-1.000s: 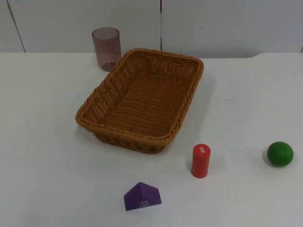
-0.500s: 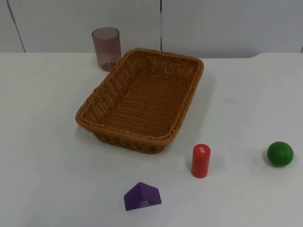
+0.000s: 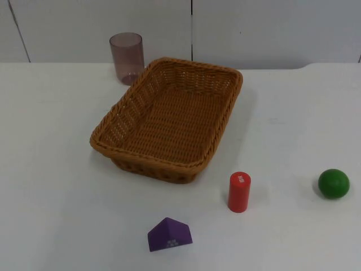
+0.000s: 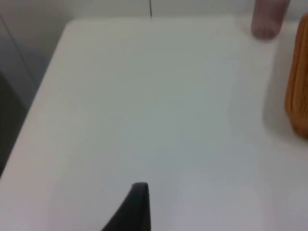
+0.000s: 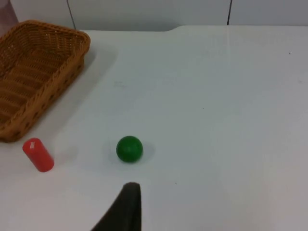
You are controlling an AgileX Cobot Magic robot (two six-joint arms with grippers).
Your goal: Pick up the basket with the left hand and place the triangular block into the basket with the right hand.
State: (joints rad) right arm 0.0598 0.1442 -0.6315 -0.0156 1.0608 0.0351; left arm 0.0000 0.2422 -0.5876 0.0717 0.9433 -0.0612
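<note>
Basket (image 3: 169, 118) sits on the table (image 3: 51, 169), nothing in it. We see the purple triangular block (image 3: 169, 235) lying well in front of the basket, the red cylinder (image 3: 239, 192) standing off its front right corner, and the green ball (image 3: 333, 183) farther right. We cannot tell either gripper's opening (each wrist view gives just one black fingertip).

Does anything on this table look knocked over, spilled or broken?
Nothing stands out. The basket sits flat and empty, the cup and red cylinder stand upright, and the purple triangular block and green ball rest apart.
</note>
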